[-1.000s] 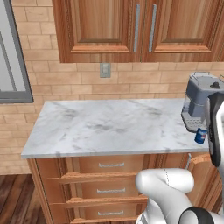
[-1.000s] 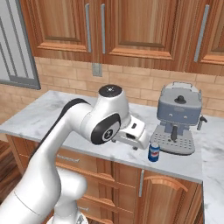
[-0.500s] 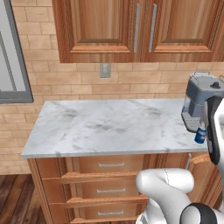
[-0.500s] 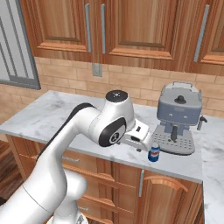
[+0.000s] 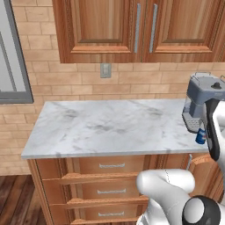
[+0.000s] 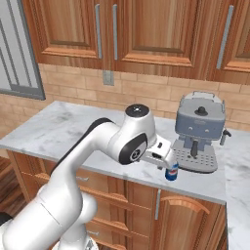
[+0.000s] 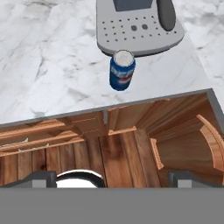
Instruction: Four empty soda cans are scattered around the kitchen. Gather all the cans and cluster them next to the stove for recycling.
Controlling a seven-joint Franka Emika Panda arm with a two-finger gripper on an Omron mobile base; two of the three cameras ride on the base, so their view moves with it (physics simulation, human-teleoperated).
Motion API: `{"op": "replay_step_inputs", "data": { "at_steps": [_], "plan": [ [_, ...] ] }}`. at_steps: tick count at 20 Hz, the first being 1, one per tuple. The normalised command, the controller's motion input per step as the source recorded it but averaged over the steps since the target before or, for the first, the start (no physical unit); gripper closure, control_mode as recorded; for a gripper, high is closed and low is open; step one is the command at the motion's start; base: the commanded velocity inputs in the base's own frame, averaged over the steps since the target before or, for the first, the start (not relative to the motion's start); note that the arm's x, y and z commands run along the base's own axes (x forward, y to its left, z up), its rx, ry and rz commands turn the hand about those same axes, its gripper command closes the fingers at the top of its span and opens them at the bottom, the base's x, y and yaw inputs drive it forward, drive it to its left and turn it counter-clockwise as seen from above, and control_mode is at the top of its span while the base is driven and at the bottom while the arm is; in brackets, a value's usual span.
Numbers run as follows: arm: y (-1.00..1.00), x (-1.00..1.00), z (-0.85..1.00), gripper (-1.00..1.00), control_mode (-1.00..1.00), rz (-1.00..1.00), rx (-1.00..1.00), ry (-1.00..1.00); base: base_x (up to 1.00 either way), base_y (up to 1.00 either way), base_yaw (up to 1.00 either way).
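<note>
blue soda can [image 7: 122, 70] standing upright just near of coffee machine [image 6: 198, 132] on counter edge [image 5: 110, 149]; gripper [image 6: 165, 155] hovering above, jaws spread wide, holding nothing.

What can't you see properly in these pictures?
- Blue can, left base view: its right side is hidden behind the arm.
- Blue can, right base view: its top is hidden behind the hand.
- Coffee machine, hand view: its upper part is cut off by the top edge.
- Writing on the can, left base view: too small to read.
</note>
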Motion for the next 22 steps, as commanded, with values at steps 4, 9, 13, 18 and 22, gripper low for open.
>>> {"op": "replay_step_inputs", "data": {
  "at_steps": [4,9,13,18,22],
  "plan": [
    [-0.12,0.18,-0.11,-1.0,-1.0,0.0,0.0,0.01,0.0,0.0,0.0],
    [-0.07,0.2,-0.12,-1.0,-1.0,0.0,0.0,0.0,0.0,0.0,0.0],
    [-0.01,0.2,-0.16,-1.0,-1.0,0.0,0.0,0.0,0.0,0.0,0.0],
    [-0.09,0.15,-0.13,-1.0,-1.0,0.0,0.0,0.01,0.0,0.0,0.0],
    [-0.13,0.13,-0.15,-1.0,-1.0,0.0,0.0,0.01,0.0,0.0,0.0]
  ]
}}
